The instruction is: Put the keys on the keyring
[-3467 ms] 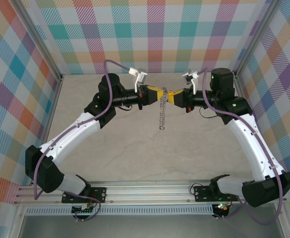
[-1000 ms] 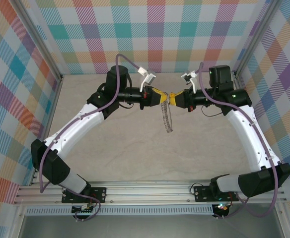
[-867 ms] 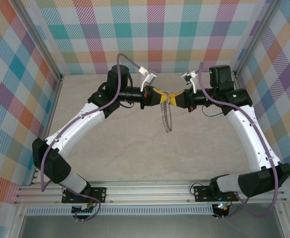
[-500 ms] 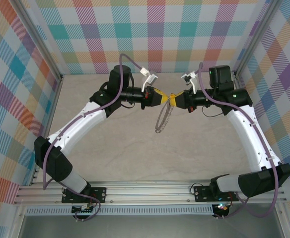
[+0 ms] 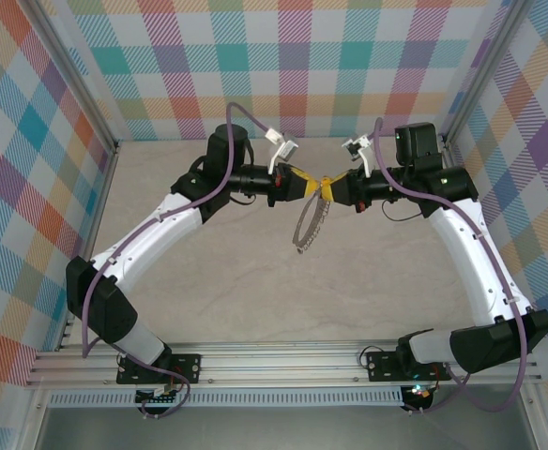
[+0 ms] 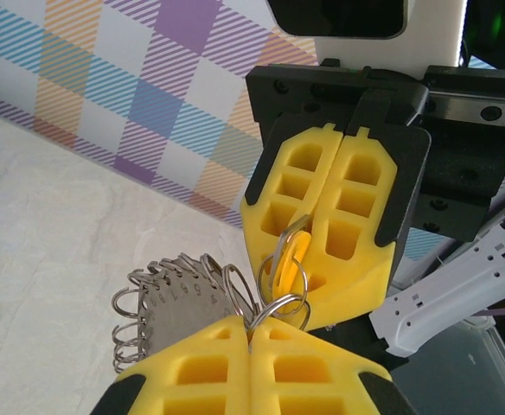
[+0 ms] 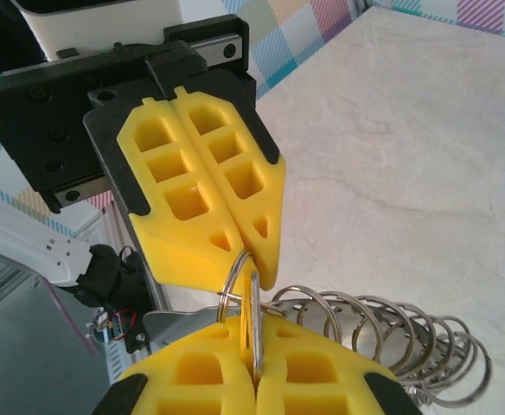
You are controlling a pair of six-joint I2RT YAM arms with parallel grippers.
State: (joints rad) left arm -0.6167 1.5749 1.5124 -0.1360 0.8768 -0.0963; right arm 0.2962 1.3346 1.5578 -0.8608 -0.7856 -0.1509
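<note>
Yellow fingers of my left claw [image 5: 306, 186] are pressed fully together just right of centre in the top view. They pinch the silvery-grey loop of linked metal rings [image 5: 306, 227], which dangles lower in the frame. Tip to tip against it on the right, my right claw [image 5: 330, 187] is clamped tight on the tiny yellow-headed plastic key [image 6: 289, 264].

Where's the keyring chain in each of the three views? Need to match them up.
Top external: keyring chain hangs at centre, just below where the tools meet.
Left wrist: keyring chain at lower left, beside the left tool at the bottom edge.
Right wrist: keyring chain at lower right, beside the right tool at the bottom edge.
Shared landmark: the two shut yellow tools tip to tip, the key between them.
</note>
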